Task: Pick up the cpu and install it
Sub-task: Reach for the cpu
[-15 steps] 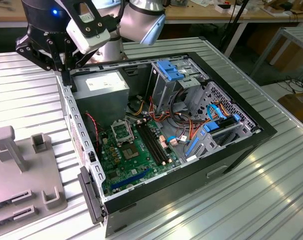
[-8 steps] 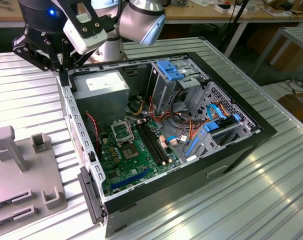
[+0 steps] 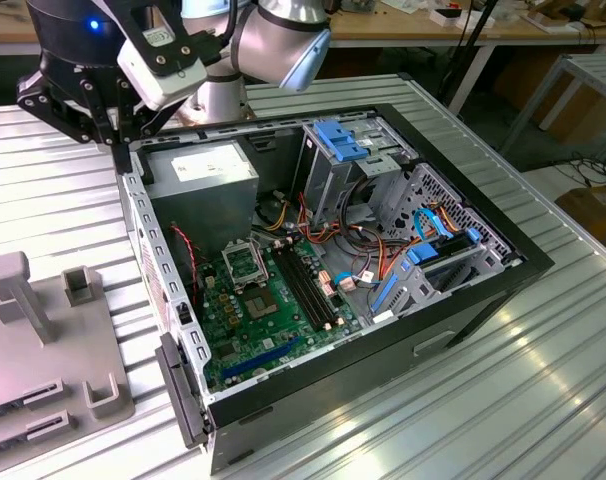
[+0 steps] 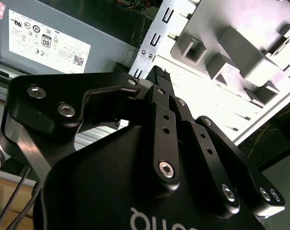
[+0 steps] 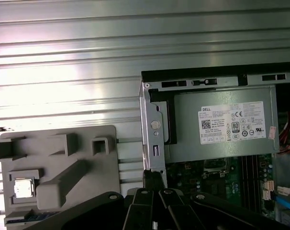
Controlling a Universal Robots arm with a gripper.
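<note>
First wrist view: shows cpu [image 5: 23,188] seated in grey fixture [image 5: 87,139] pocket, likely for repeatable pickup. Puts gripper [image 5: 152,176], pinched closed and empty, above case wall [image 5: 152,124].

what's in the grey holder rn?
The cpu sits in a square pocket of the grey holder. The gripper covers one edge, hiding anything there.

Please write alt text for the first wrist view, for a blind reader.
The cpu lies in a pocket of a grey tray on a ribbed metal table, beside an open computer case. The gripper hangs at the case's edge.
</note>
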